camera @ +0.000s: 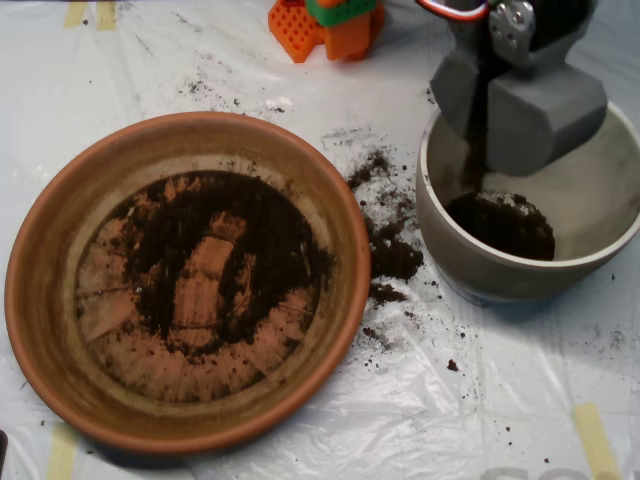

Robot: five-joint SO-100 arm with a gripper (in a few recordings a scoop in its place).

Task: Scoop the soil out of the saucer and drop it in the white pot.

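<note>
Soil (pixel 500 224) lies in the white pot (pixel 470 255) beneath the end effector (pixel 517 105).

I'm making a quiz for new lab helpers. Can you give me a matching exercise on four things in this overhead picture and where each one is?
Things:
1. saucer
2. white pot
3. claw
4. spilled soil

Places:
A. on the plastic sheet between the two dishes
B. at the right edge
C. on the left, holding a thin layer of soil
D. above the pot's opening

Pairs: 1-C, 2-B, 3-D, 4-A
</note>
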